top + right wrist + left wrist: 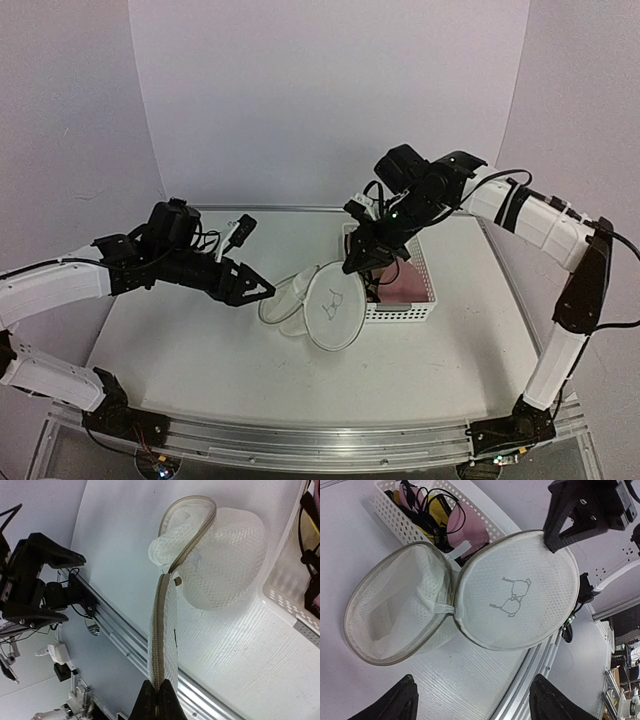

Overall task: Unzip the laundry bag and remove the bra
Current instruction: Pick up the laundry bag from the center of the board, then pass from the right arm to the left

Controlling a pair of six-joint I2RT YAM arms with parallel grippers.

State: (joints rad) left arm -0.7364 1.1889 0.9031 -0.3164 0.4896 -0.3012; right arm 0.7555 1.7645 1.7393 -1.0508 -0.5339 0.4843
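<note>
The laundry bag lies unzipped in two hinged halves. Its flat face with the bra drawing (517, 592) stands on edge, and the hollow half (395, 610) lies beside it. My right gripper (159, 696) is shut on the zipper rim of the upright half (162, 630), holding it from above (362, 262). My left gripper (475, 705) is open with only bare table between its fingers, just left of the bag (262, 292). The bra (445, 515), yellow and pink with black straps, lies in the white basket (395, 517), outside the bag.
The white perforated basket (415, 312) sits against the bag's right side, under the right arm. The table's metal front rail (130, 645) runs close below the bag. In the right wrist view the left arm (40, 580) shows at the far left.
</note>
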